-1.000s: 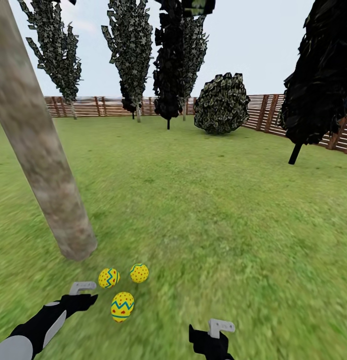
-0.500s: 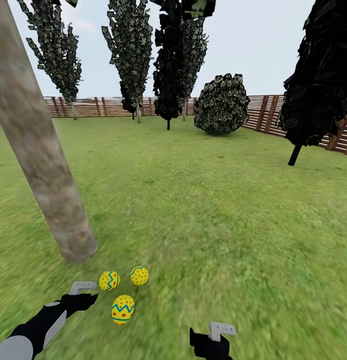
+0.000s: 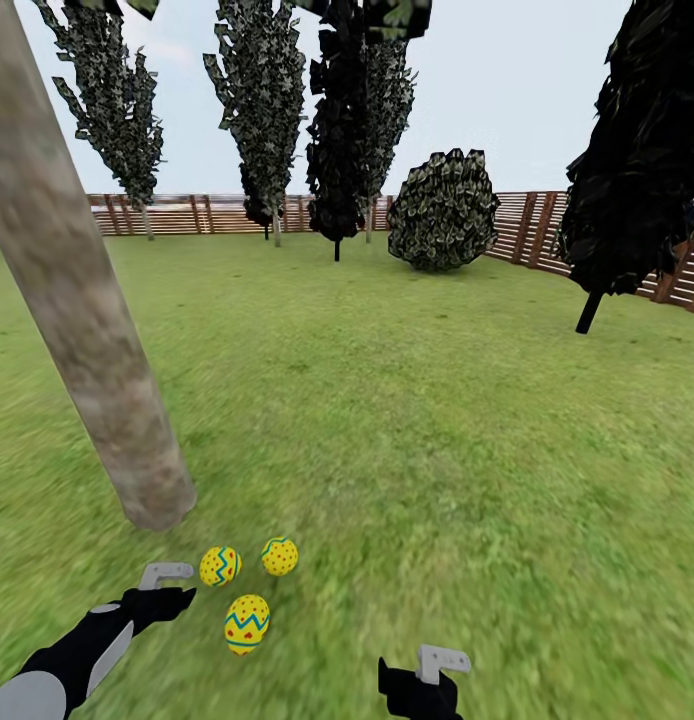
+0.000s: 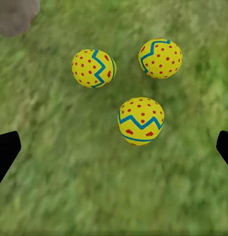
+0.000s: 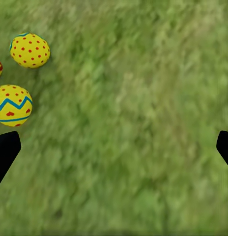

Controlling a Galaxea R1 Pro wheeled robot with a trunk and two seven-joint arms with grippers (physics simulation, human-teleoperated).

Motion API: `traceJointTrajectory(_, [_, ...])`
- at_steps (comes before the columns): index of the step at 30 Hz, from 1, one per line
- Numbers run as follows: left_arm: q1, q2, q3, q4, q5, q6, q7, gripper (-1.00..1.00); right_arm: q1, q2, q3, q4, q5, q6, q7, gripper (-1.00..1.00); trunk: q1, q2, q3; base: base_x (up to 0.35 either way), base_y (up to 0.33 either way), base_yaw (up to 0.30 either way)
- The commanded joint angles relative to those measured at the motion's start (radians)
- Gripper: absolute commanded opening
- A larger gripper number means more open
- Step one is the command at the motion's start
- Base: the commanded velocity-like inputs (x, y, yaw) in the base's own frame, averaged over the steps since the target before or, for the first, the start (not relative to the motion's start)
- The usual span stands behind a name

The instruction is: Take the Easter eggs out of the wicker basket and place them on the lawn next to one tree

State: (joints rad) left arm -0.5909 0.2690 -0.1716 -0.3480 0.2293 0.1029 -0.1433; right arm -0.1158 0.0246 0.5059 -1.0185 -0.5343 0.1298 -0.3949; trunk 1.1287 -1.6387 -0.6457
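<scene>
Three yellow Easter eggs with red dots and blue zigzags lie on the lawn (image 3: 407, 430) close to the foot of the tree (image 3: 137, 470): one (image 3: 219, 566) nearest the trunk, one (image 3: 279, 556) beside it, one (image 3: 247, 623) closer to me. The left wrist view looks down on all three eggs (image 4: 141, 121) (image 4: 94, 68) (image 4: 160, 58). My left gripper (image 3: 185, 585) hovers open just left of them, holding nothing. My right gripper (image 3: 439, 668) is open over bare grass to their right, with all three eggs (image 5: 13, 105) (image 5: 30, 50) at its view's edge. The wicker basket is out of view.
The grey-tan trunk leans up the left side. Dark columnar trees (image 3: 347, 120), a round bush (image 3: 444, 208) and a dark tree (image 3: 642, 150) stand far off along the slatted wooden fence (image 3: 532, 225). Open grass stretches ahead and to the right.
The whole picture has slid down a little, so the camera has moved. The eggs lie in the same arrangement by the trunk, and both grippers hold their pose.
</scene>
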Motion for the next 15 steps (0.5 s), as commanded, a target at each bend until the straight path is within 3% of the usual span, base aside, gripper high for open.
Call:
traceJointTrajectory(1, [0.0,0.001,-0.005,-0.002,0.01,0.006,-0.001,1.0,-0.001,0.0,0.003,0.0,-0.005,0.004,-0.007,1.0,-0.004,0.007,0.002,0.0,0.0,0.0])
traceJointTrajectory(15, [0.0,0.0,-0.005,0.001,0.011,0.005,0.002,1.0,-0.001,0.001,0.005,0.059,-0.007,0.004,-0.007,1.0,-0.058,0.105,0.046,0.0,0.0,0.0])
